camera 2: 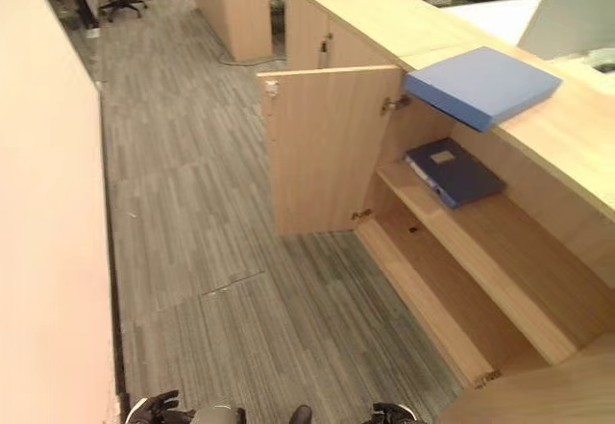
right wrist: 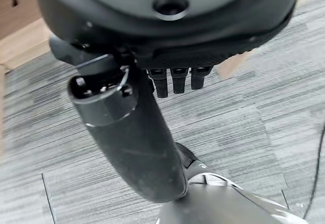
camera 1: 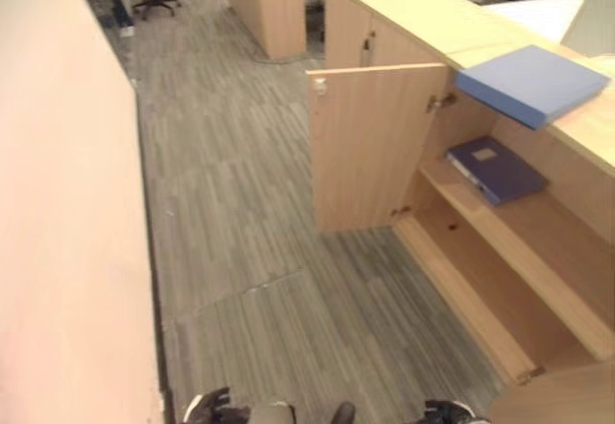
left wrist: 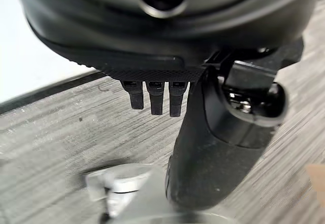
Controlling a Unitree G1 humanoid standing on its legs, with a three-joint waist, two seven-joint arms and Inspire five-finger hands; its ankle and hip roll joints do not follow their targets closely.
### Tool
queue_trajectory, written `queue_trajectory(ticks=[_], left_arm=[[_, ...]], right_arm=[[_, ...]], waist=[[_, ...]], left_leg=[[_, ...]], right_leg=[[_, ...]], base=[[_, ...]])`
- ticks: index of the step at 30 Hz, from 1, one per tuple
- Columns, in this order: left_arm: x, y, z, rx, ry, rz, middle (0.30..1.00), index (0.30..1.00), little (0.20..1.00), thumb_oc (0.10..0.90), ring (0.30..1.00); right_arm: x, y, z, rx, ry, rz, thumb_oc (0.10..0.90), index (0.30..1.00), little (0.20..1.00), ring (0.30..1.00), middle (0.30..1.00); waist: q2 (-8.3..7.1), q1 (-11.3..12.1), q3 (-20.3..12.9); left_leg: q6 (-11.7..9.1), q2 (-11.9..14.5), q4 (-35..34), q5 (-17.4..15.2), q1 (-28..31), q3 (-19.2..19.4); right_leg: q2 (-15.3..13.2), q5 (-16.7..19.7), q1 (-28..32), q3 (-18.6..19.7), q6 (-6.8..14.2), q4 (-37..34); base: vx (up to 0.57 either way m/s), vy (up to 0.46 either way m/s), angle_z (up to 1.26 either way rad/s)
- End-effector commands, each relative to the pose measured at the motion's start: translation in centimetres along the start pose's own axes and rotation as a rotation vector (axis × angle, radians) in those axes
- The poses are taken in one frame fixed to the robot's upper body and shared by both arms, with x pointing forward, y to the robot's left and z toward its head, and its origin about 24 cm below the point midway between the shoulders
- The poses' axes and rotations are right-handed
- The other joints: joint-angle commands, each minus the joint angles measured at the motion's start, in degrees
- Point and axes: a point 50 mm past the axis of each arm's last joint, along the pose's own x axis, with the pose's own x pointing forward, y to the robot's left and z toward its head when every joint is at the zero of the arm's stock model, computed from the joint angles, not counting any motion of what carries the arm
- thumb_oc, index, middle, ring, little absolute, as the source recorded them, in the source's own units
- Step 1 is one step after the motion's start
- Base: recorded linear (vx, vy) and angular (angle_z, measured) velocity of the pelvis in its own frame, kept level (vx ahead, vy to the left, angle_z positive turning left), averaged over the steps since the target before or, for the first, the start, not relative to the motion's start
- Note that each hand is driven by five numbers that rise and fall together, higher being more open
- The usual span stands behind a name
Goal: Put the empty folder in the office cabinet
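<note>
You have yet to begin: the light blue folder lies atop the open cabinet, upper right; each robot hand hangs relaxed, empty.

Light wooden office cabinet, door open: dark blue flat folder lies on upper inner shelf, lighter blue flat folder lies on cabinet top, overhanging edge

My left hand is chopped off by the bottom edge of the frame, same for my right hand, so barely any of either shows. The cabinet runs off the right edge, and its lower right door is mostly cut at the corner.
</note>
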Motion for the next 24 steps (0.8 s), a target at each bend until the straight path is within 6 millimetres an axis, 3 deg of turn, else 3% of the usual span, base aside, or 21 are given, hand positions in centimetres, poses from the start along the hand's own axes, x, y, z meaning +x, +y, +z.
queue_trajectory(ticks=[1,2,4,8,10,11,12,14,15,16,18,19,20,21,23,24], left_arm=[[-0.4,-0.6,-2.3,0.072,0.062,-0.028,0.900,0.900,0.900,0.800,0.900],[-0.6,-0.6,-3.2,0.073,0.093,-0.032,0.900,0.900,0.900,0.800,0.900],[-0.8,-1.1,-3.9,0.077,0.113,-0.053,0.900,0.900,0.900,0.800,0.900],[-1.0,-1.7,-4.6,0.073,0.135,-0.075,0.900,0.900,0.900,0.800,0.900],[-1.2,-1.8,-5.1,0.072,0.150,-0.082,0.900,0.900,0.900,0.800,0.900],[-1.5,-2.2,-6.3,0.074,0.191,-0.092,0.900,0.900,0.900,0.800,0.900],[-1.5,-2.2,-6.3,0.074,0.191,-0.093,0.900,0.900,0.900,0.800,0.900],[-1.6,-2.2,-6.5,0.084,0.196,-0.096,0.900,0.900,0.900,0.800,0.900],[-1.5,-2.0,-6.3,0.063,0.189,-0.089,0.900,0.900,0.900,0.800,0.900],[-1.5,-2.0,-6.3,0.063,0.189,-0.089,0.900,0.900,0.900,0.800,0.900],[-1.1,-1.3,-4.9,0.042,0.143,-0.068,0.900,0.900,0.900,0.800,0.900],[-1.1,-1.3,-4.9,0.042,0.143,-0.068,0.900,0.900,0.900,0.800,0.900],[-0.8,-0.8,-3.8,0.052,0.102,-0.058,0.900,0.900,0.900,0.800,0.900],[-0.8,-0.8,-3.8,0.052,0.102,-0.058,0.900,0.900,0.900,0.800,0.900],[-0.6,0.0,-2.9,0.041,0.074,-0.036,0.900,0.900,0.900,0.800,0.900],[-0.5,0.9,-2.3,0.039,0.057,-0.012,0.900,0.900,0.900,0.800,0.900]], right_arm=[[-0.3,-2.6,0.7,0.046,-0.019,-0.065,0.800,0.900,0.900,0.900,0.900],[-0.4,-3.1,-0.1,0.052,0.014,-0.086,0.800,0.900,0.900,0.900,0.900],[-0.6,-3.9,-0.7,0.061,0.043,-0.106,0.800,0.900,0.900,0.900,0.900],[-1.0,-4.7,-2.0,0.088,0.085,-0.133,0.800,0.900,0.900,0.900,0.900],[-1.1,-4.8,-2.6,0.113,0.103,-0.130,0.800,0.900,0.900,0.900,0.900],[-1.2,-4.6,-3.5,0.244,0.121,-0.130,0.800,0.900,0.900,0.900,0.900],[-1.2,-4.6,-3.5,0.244,0.121,-0.130,0.800,0.900,0.900,0.900,0.900],[-1.1,-4.2,-3.6,0.265,0.127,-0.117,0.800,0.900,0.900,0.900,0.900],[-1.8,-4.5,-6.2,0.266,0.183,-0.114,0.800,0.900,0.900,0.900,0.900],[-1.8,-4.5,-6.2,0.266,0.183,-0.114,0.800,0.900,0.900,0.900,0.900],[-2.3,-6.0,-6.6,0.211,0.214,-0.145,0.800,0.900,0.900,0.900,0.900],[-2.3,-6.0,-6.6,0.211,0.214,-0.145,0.800,0.900,0.900,0.900,0.900],[-2.3,-6.6,-6.1,0.167,0.205,-0.144,0.800,0.900,0.900,0.900,0.900],[-2.3,-6.6,-6.1,0.167,0.205,-0.144,0.800,0.900,0.900,0.900,0.900],[-2.2,-7.1,-4.9,0.174,0.160,-0.144,0.800,0.900,0.900,0.900,0.900],[-2.2,-7.8,-3.9,0.161,0.129,-0.161,0.800,0.900,0.900,0.900,0.900]], waist=[[2.18,1.7,1.7],[2.83,2.6,1.5],[3.80,3.4,1.4],[5.22,3.5,1.0],[6.15,3.8,0.1],[6.42,4.3,-1.6],[6.47,4.3,-1.6],[5.81,4.4,-2.6],[5.17,3.8,-2.5],[5.21,3.8,-2.7],[3.73,3.4,-3.1],[3.72,3.4,-3.1],[3.50,3.9,-3.6],[3.50,3.9,-3.7],[3.78,3.8,-3.4],[4.09,3.7,-2.6]], left_leg=[[2.8,0.8,-6.7,2.1,4.7,0.9],[1.8,0.5,-12.1,6.3,3.4,-1.4],[1.1,-0.1,-18.3,8.3,2.8,-4.7],[-0.3,0.9,-21.7,9.8,0.7,-4.5],[0.2,1.2,-21.7,10.1,0.8,-4.7],[-0.2,0.4,-21.7,12.2,2.7,-7.6],[-0.2,0.4,-21.7,12.2,2.6,-7.7],[0.6,-0.3,-20.9,11.6,3.3,-7.1],[1.4,-0.9,-18.9,10.5,3.0,-6.1],[1.4,-0.9,-18.9,10.5,2.8,-6.1],[4.2,-3.3,-13.0,6.0,0.9,-3.6],[4.2,-3.3,-13.0,6.0,0.9,-3.6],[6.1,-5.3,-11.2,3.4,0.9,-2.6],[6.1,-5.3,-11.2,3.4,0.9,-2.6],[7.8,-6.9,-11.5,1.9,2.5,-1.7],[9.4,-8.7,-12.4,-0.2,5.6,-0.9]], right_leg=[[-6.8,-4.8,1.3,4.3,6.9,3.5],[-6.0,-5.2,3.5,5.0,7.2,2.5],[-5.4,-6.1,5.5,6.6,7.3,2.1],[-5.2,-7.3,9.4,9.1,8.1,1.3],[-4.7,-6.9,10.0,9.4,8.4,0.8],[-5.7,-7.0,12.3,11.6,9.3,-0.4],[-5.7,-6.9,12.2,11.5,9.3,-0.4],[-7.4,-6.5,12.9,11.9,10.2,-1.0],[-8.6,-6.2,12.6,12.7,11.0,-0.6],[-8.5,-6.2,12.5,12.6,11.0,-0.6],[-12.6,-4.4,10.6,12.8,13.2,1.0],[-12.6,-4.4,10.6,12.8,13.2,1.0],[-15.5,-2.3,8.8,12.6,14.5,5.0],[-15.5,-2.3,8.8,12.6,14.5,5.0],[-18.2,1.5,4.8,13.1,14.4,13.3],[-21.5,5.4,2.2,11.7,14.2,20.9]], base=[[0.21,0.050,-0.08],[0.24,0.070,-0.17],[0.26,0.094,-0.18],[0.32,0.152,-0.43],[0.35,0.219,-0.25],[0.39,0.233,-0.40],[0.53,0.320,-0.52],[0.27,0.204,-0.56],[0.18,0.164,-0.38],[0.22,0.267,-0.21],[0.21,0.274,-0.34],[0.25,0.325,-0.47],[0.18,0.225,-0.40],[0.25,0.368,-0.22],[0.17,0.320,-0.19],[0.22,0.379,-0.22]])
